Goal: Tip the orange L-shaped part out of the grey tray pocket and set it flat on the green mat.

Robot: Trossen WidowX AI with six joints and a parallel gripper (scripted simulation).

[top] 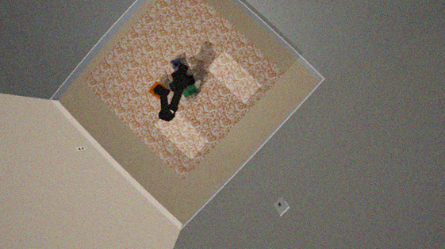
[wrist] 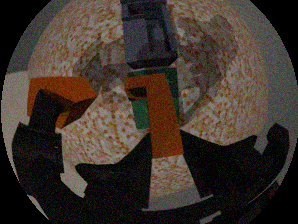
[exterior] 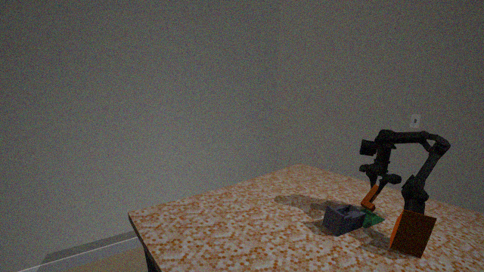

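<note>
Looking down in the top view, you get a black robot arm on a patterned table, w/ an orange block at about 9 o'clock of the arm's middle. The grey tray is at roughly 12 o'clock of it, partly covered; the green mat peeks out at about 4 o'clock. The L-shaped part can't be made out from up here.

Exterior view: the gripper points down near the mat, fingers partly apart & closed on the upper end of the orange L-shaped part. The part hangs tilted, its L-shaped end lowest, over or close to the mat; can't tell whether that end touches. The tray sits just beside the mat, at about 8 o'clock of it, its pocket w/o the part. So tipping, pinching & lifting out look done.

Wrist view: the part's straight end is between the two fingertips, at 6 o'clock; its L-shaped end reaches to 12 o'clock, w/ the mat behind it & the tray beyond, also at 12. The orange block is at 9 o'clock.

Left to do, as I judge it: lower the part, level it flat, top side up, then let go & back off. Approx. two-thirds through, I'd say; letting go while it's tilted could flip it or drop it part off the mat.
</note>
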